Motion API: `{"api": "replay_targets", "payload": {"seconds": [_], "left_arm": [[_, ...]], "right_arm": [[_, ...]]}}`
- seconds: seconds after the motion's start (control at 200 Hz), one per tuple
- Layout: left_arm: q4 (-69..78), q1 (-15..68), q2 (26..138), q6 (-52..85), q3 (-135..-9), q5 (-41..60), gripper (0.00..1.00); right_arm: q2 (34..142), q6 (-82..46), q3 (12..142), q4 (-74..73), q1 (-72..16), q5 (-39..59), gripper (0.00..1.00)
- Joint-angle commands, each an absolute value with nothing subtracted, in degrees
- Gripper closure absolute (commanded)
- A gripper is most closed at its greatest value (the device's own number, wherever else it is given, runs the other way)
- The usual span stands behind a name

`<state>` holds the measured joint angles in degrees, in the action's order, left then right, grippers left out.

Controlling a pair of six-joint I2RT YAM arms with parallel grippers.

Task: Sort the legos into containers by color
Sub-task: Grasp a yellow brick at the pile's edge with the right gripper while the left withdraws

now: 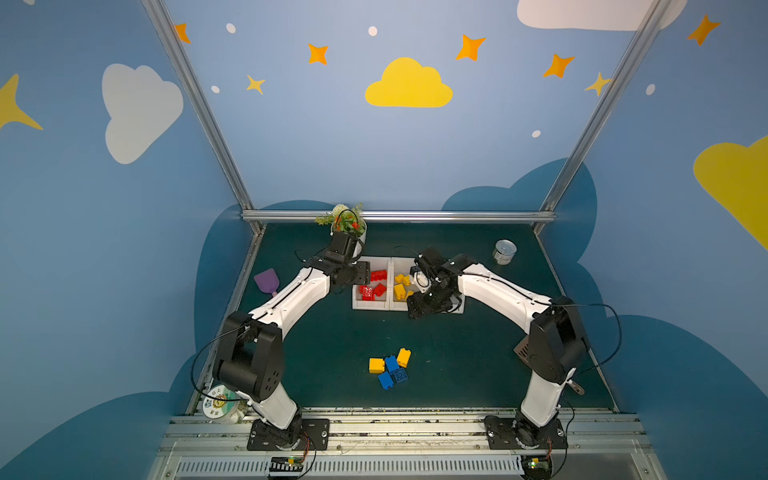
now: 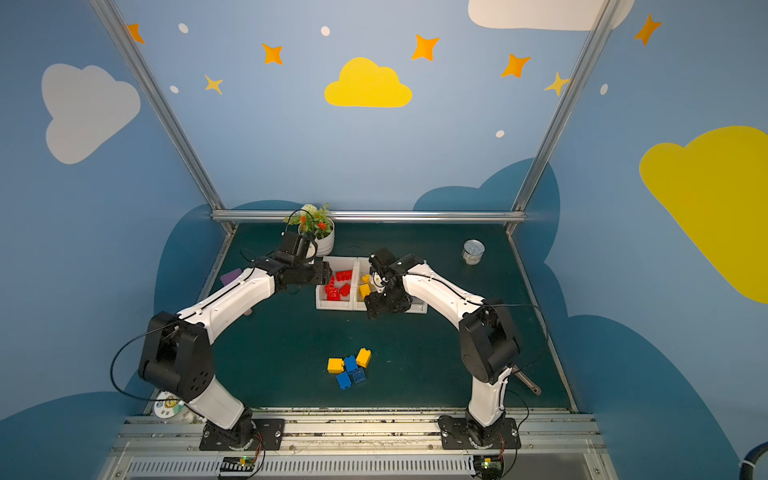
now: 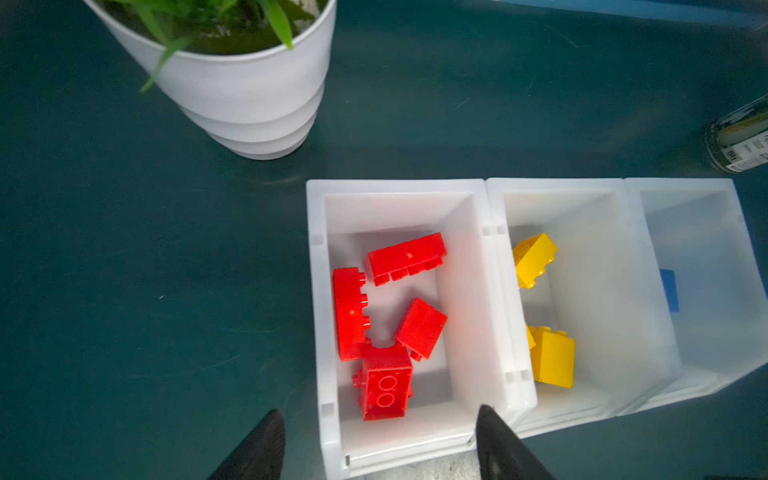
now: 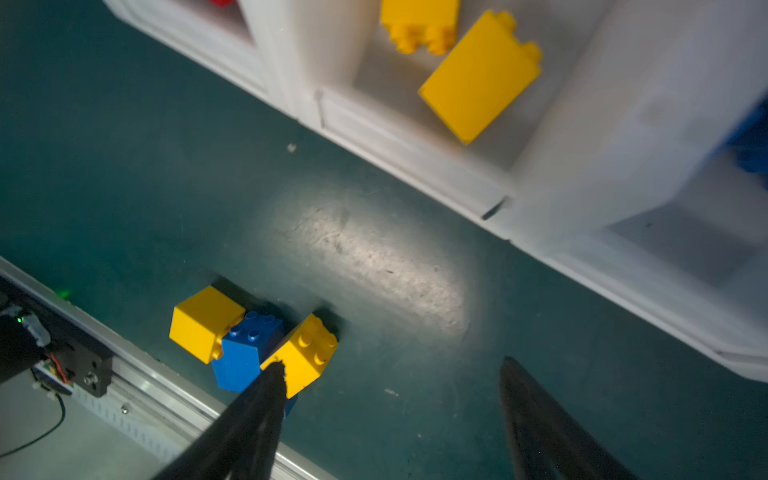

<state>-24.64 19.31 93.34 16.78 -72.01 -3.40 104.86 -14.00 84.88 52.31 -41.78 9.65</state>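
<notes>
1. My left gripper (image 3: 380, 442) has its jaws apart with nothing between them. It hangs over the near end of the first bin (image 3: 316, 291), which is the leftmost of the row in both top views.
2. The first bin holds the red legos (image 3: 407, 257). Several lie at odd angles, and one has its hollow underside up.
3. The middle bin (image 3: 552, 185) is joined to the first and holds the yellow legos (image 3: 552, 357).
4. In the third bin (image 3: 681, 185), a blue lego (image 3: 670, 291) shows only in part, past the edge of the wall.
5. My right gripper (image 4: 392, 370) is spread wide and carries nothing. It hangs above the green mat (image 4: 124, 166), near the front rim of the bins.
6. Two loose yellow legos (image 1: 376, 365) and three loose blue legos (image 1: 385, 380) lie bunched and touching on the mat. They are well apart from the bins, toward my arm bases.
7. A flower pot (image 1: 360, 239) stands behind the first bin.
8. A metal can (image 1: 504, 251) sits near the far right corner.
</notes>
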Motion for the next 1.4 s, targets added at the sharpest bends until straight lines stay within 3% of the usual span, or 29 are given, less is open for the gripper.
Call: {"api": "replay_targets", "payload": {"seconds": [0.0,0.776,1.397], "left_arm": [[-24.5,17.6,90.6,17.0,-70.2,-4.2,0.27],[-23.7,12.2,80.4,18.2,-57.1,-3.9,0.27],[-22.9,12.0,80.3,19.2,-55.0,-3.2,0.27]], "right_arm": [[103.5,-12.9,83.7,51.8,-44.4,11.0,0.20],[114.3,-24.5,87.3,58.9,-55.6,5.0,0.22],[114.3,-27.2,83.7,61.4,-54.4,1.9,0.24]]}}
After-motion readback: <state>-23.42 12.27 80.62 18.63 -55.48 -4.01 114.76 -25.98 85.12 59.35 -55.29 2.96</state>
